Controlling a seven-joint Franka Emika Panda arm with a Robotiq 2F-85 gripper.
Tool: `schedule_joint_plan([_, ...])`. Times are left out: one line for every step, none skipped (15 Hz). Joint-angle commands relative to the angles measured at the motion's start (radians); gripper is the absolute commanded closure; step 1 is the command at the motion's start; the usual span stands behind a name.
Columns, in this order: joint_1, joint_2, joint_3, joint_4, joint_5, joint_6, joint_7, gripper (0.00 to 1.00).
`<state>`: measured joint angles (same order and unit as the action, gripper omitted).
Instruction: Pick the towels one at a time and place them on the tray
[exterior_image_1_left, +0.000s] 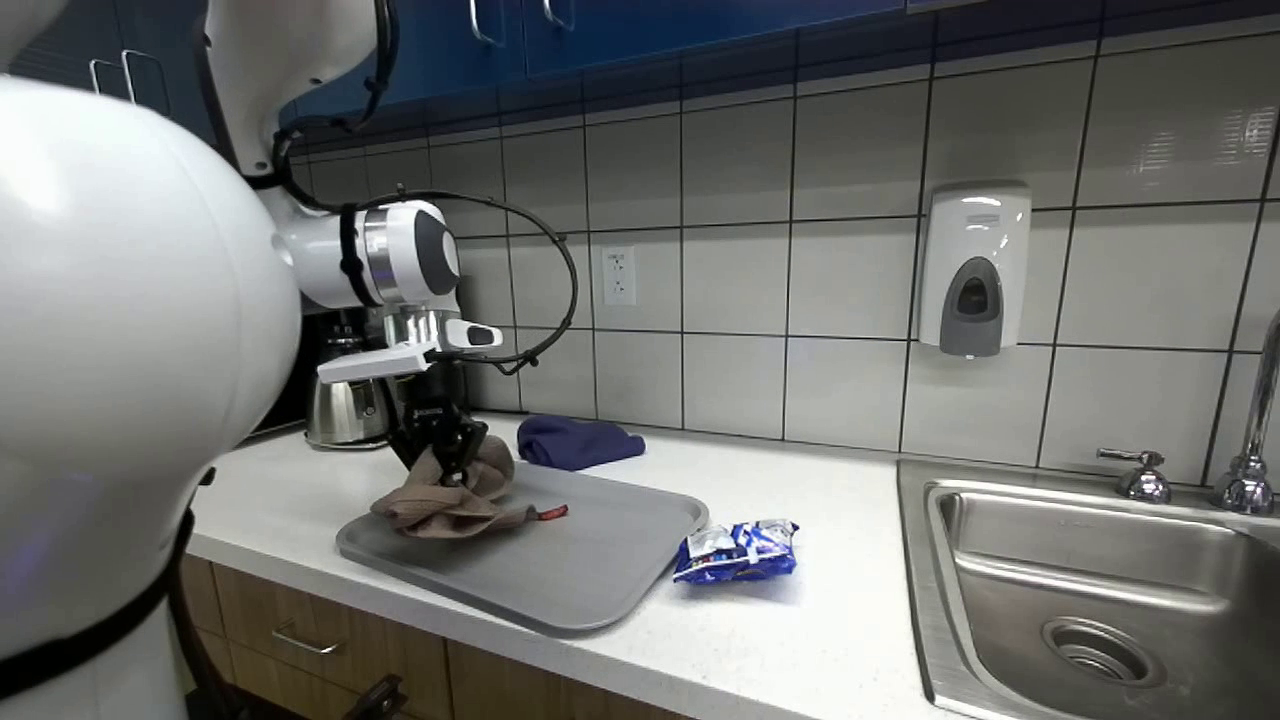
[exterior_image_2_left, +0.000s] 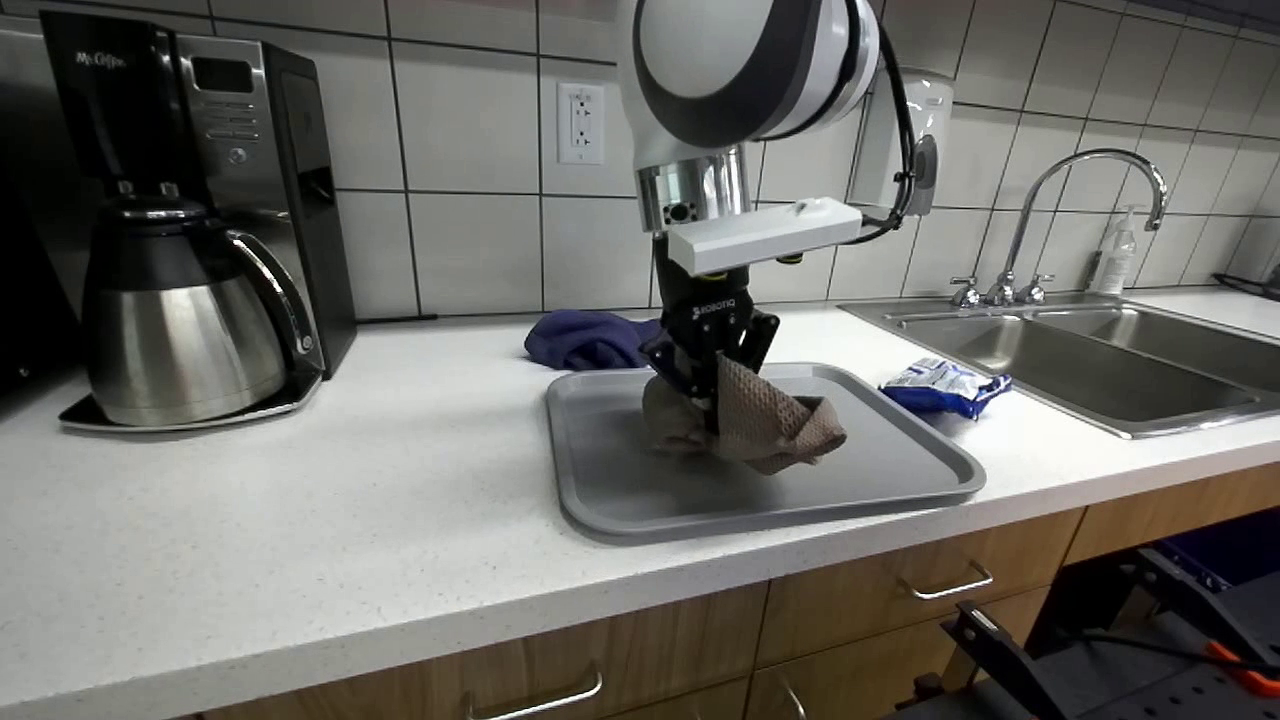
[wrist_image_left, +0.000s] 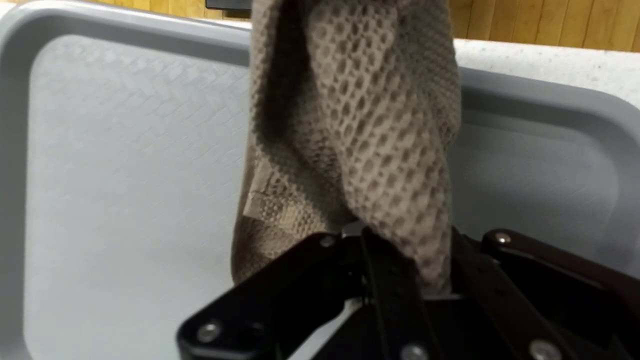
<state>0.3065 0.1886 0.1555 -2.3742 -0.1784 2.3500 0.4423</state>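
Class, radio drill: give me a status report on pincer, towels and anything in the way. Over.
Pincer gripping brown towel over grey tray, contact unclear. Navy towel on counter, not yet on tray. Blue packet beside tray, likely no obstacle.

Tray (exterior_image_2_left: 720, 497): grey, faint weave pattern. Brown towel (exterior_image_2_left: 778, 415) over tray: honeycomb-dimpled, red tag (exterior_image_1_left: 552, 513). Navy towel (exterior_image_1_left: 572, 443) behind tray: looks plain. Packet (exterior_image_1_left: 738, 552) beside tray: blue and silvery white. Gripper (exterior_image_2_left: 710, 408) above tray: black. Counter (exterior_image_2_left: 380, 500) under tray: white, speckled.

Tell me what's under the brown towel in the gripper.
The gray tray lies beneath the brown towel, its bare surface showing beside it in both exterior views. The patch directly underneath is covered, so I can't see whether anything else lies there.
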Motion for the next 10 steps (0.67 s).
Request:
schedule_joint_plan([0.002,0.058,-0.023,0.046,-0.067,0.031,0.088,0.97])
schedule_joint_plan([0.005,0.072,-0.03,0.058,-0.075,0.035,0.099,0.97])
schedule_joint_plan([0.006,0.087,-0.035,0.072,-0.076,0.04,0.104,0.97])
schedule_joint_plan([0.01,0.101,-0.04,0.085,-0.079,0.043,0.111,0.97])
schedule_joint_plan([0.012,0.116,-0.043,0.1,-0.075,0.047,0.112,0.97])
schedule_joint_plan([0.015,0.13,-0.045,0.114,-0.069,0.046,0.11,0.97])
schedule_joint_plan([0.019,0.139,-0.044,0.126,-0.062,0.041,0.103,0.97])
schedule_joint_plan([0.02,0.144,-0.04,0.136,-0.05,0.033,0.089,0.64])
schedule_joint_plan([0.02,0.14,-0.03,0.139,-0.035,0.022,0.063,0.63])
schedule_joint_plan([0.023,0.134,-0.024,0.14,-0.03,0.009,0.047,0.57])
